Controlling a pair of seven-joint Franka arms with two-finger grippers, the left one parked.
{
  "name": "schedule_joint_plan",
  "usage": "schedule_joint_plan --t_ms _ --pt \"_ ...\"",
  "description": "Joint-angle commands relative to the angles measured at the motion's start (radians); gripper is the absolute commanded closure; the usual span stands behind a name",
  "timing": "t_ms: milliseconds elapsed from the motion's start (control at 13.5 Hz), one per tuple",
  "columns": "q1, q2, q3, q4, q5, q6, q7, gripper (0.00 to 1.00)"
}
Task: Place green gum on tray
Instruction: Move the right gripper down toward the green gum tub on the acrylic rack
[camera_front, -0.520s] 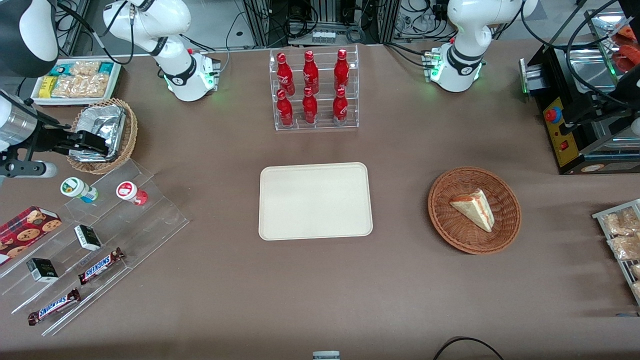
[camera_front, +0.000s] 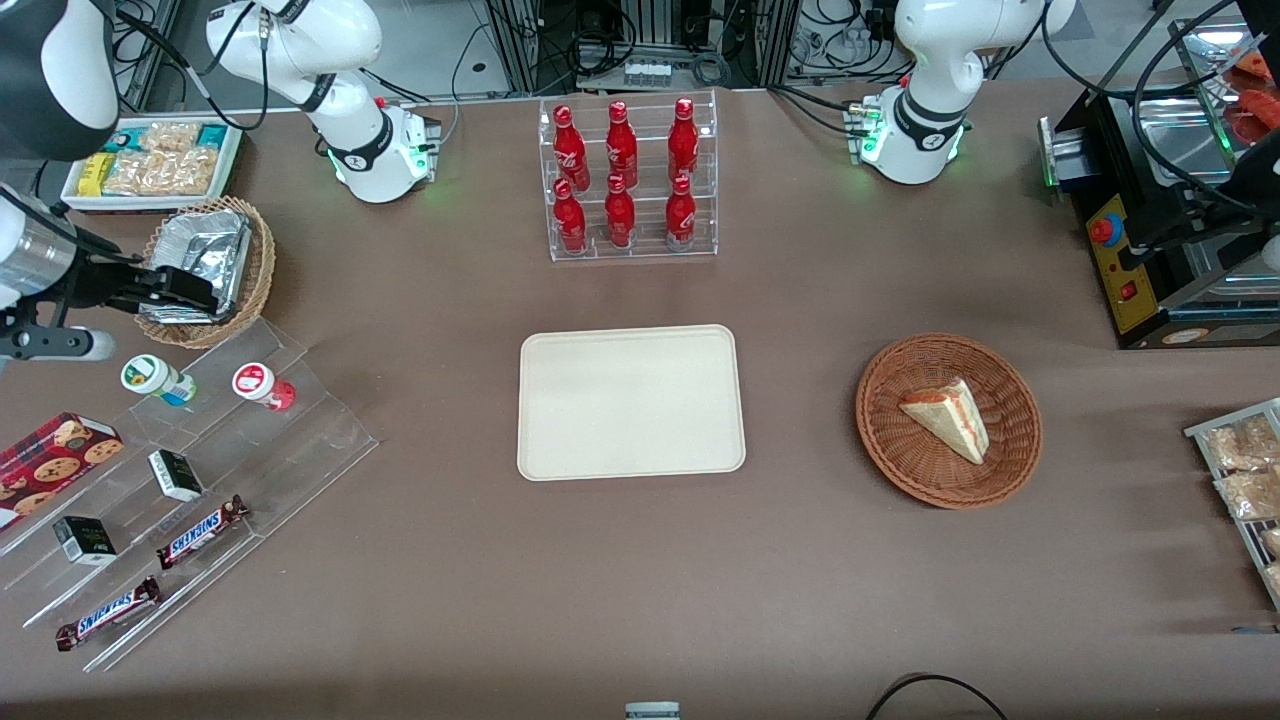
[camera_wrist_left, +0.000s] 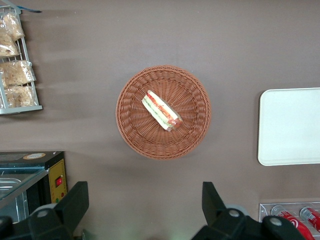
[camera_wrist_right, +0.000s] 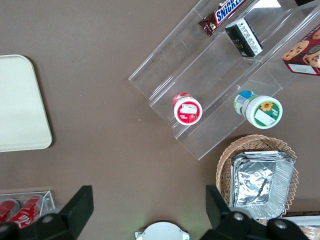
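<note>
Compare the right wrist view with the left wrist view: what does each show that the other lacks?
Only the right wrist view shows the green gum and the red-labelled canister on the clear stepped rack, plus the foil container in its basket. The open gripper hangs above the table near the canisters.

Only the left wrist view shows the sandwich in a round wicker basket.

Both catch an edge of the bare tray and some red bottles.

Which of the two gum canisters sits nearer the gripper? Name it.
The red-lidded canister, not the green gum, with its green-marked lid, beside it. The open gripper hangs over bare table beside the foil-tray basket.
</note>
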Motion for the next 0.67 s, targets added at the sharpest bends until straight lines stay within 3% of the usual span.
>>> schedule_joint_plan --t_ms 0,595 --pt "0.001 -0.007 -0.006 -0.07 -0.002 0.072 -0.064 0.0" --pt "-0.096 -0.007 -0.013 -0.189 -0.019 0.241 -0.575 0.0"
